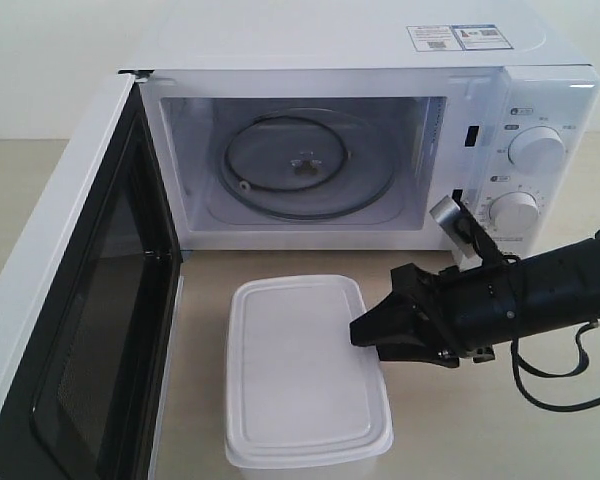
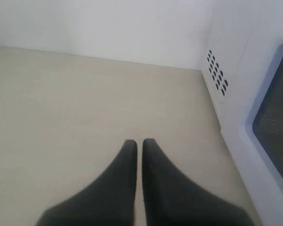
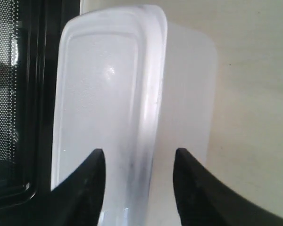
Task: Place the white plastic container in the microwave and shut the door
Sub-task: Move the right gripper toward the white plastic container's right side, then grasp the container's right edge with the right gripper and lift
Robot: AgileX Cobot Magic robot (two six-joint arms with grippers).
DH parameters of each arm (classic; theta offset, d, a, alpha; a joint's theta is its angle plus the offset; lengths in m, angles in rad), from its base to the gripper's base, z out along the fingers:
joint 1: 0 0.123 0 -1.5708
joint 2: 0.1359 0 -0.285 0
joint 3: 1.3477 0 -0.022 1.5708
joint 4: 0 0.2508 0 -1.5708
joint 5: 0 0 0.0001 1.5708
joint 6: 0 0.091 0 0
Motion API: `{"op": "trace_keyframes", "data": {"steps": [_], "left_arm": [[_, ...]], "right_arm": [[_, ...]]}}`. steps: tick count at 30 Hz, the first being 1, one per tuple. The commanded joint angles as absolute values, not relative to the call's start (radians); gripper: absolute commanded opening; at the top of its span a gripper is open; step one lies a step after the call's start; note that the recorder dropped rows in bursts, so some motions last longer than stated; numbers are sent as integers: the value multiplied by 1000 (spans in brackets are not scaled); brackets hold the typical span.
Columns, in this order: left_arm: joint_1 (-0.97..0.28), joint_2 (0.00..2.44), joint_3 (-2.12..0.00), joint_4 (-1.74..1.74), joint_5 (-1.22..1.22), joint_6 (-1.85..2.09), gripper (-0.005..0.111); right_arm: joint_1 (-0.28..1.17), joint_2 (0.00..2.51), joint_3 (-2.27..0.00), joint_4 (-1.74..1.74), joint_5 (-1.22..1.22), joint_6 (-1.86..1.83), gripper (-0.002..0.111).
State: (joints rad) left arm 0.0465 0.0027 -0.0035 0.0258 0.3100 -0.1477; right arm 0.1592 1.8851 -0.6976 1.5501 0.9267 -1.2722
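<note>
Beige tabletop (image 1: 580, 452) runs open right of the white plastic container (image 1: 300, 385), its right rim between the spread, empty jaws of the right gripper (image 1: 358, 330); the left gripper (image 2: 139, 144) is closed on nothing

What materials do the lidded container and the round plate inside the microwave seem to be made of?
The container: likely plastic, matte milky white; its wall looks faintly translucent. The round plate: probably glass, clear and glossy; the surface beneath shows through.

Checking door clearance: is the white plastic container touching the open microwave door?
Apart: exterior view shows bare tabletop between the white plastic container and the door.
</note>
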Motion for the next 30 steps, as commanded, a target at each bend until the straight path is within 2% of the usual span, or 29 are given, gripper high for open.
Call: {"op": "trace_keyframes", "data": {"steps": [1,11,22,24,29,30], "left_arm": [[49,0,0,23,306,-150,4],[49,0,0,23,306,-150,4],[49,0,0,23,306,-150,4],[49,0,0,23,306,-150,4],[49,0,0,23,306,-150,4],[49,0,0,23,306,-150,4]], "right_arm": [[161,1886,-701,1525,920,-1266,44],[167,1886,-701,1478,911,-1220,44],[241,1886,-701,1473,846,-1187,44],[241,1886,-701,1473,834,-1187,36],[241,1886,-701,1473,832,-1184,-1],[241,1886,-701,1475,832,-1184,0]]}}
